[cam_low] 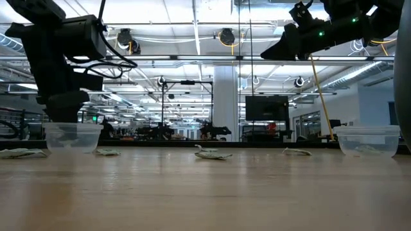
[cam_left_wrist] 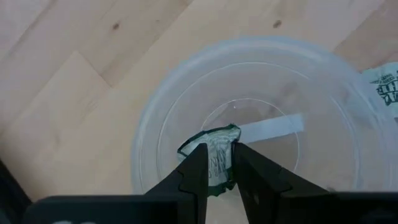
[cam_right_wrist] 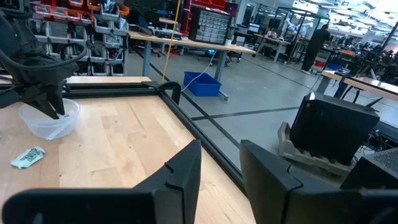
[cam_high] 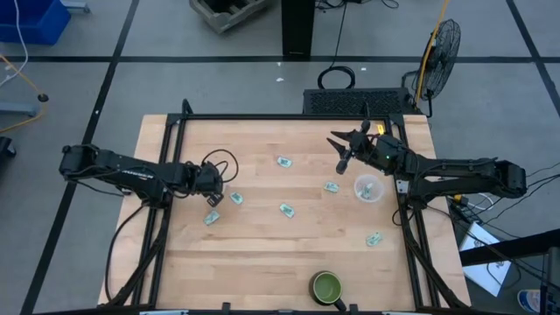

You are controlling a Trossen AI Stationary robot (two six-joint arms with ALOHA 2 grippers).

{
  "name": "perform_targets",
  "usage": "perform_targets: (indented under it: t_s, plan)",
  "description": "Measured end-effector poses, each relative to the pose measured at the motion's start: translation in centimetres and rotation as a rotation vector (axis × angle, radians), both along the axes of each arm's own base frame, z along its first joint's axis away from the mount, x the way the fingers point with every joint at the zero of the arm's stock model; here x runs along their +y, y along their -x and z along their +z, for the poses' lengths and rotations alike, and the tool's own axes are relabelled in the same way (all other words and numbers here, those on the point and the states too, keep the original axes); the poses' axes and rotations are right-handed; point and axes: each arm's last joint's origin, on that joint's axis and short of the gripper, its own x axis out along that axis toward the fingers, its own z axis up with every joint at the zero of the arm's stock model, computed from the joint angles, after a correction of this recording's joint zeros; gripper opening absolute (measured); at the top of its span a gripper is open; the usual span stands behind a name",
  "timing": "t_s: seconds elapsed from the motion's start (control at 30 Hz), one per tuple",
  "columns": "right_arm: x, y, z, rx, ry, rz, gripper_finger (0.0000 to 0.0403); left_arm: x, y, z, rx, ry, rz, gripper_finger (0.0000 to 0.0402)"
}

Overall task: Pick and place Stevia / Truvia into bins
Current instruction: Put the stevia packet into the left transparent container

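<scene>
Your left pincer [cam_left_wrist: 219,163] hangs directly over the left bin [cam_left_wrist: 261,118], its fingers parted just above one green-and-white sachet [cam_left_wrist: 214,152] that lies loose in the cup. In the high view that pincer [cam_high: 210,181] sits at the left side of the table [cam_high: 262,254]. Loose sachets lie scattered around: one [cam_high: 237,199] just right of the left bin, one [cam_high: 212,218] nearer you, others at [cam_high: 283,162], [cam_high: 286,209], [cam_high: 331,186] and [cam_high: 374,238]. Your right pincer [cam_high: 343,143] is raised above the table's far right area, fingers parted and holding nothing, beside the right bin [cam_high: 367,187]. A green bowl [cam_high: 326,285] stands at the near edge.
</scene>
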Motion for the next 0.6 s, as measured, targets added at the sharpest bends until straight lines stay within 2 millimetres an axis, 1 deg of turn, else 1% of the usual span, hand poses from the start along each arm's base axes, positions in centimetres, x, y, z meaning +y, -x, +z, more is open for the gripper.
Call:
perform_targets:
  t_s: [0.3, 0.6]
  plan:
    - [0.0, 0.0, 0.0, 0.0, 0.0, 0.0, 0.0105, -0.03, -0.6, 0.13, -0.059, 0.008, -0.019, 0.0085]
    - [0.0, 0.0, 0.0, 0.0, 0.0, 0.0, 0.0105, -0.07, -0.67, 0.14, -0.059, 0.017, -0.039, 0.0086]
